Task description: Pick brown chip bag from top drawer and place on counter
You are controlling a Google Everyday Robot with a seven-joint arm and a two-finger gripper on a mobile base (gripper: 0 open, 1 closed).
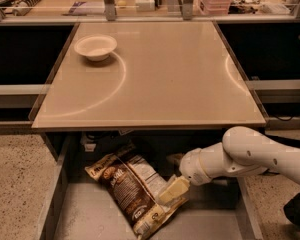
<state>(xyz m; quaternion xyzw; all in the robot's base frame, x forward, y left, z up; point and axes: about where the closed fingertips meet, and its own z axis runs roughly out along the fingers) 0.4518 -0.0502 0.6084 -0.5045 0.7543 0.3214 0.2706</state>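
The brown chip bag (130,186) lies flat and slanted on the floor of the open top drawer (85,216), below the counter's front edge. Its cream lower end points toward the front right. My gripper (173,189) reaches in from the right on a white arm (250,156) and sits at the bag's right edge, low over its lower end, seemingly touching it. The beige counter (165,79) is above, with nothing of the bag on it.
A white bowl (95,46) stands at the counter's back left. A cluttered bench with metal posts (108,1) runs behind the counter. The drawer's grey side walls (54,199) flank the bag. Speckled floor (15,184) lies to the left.
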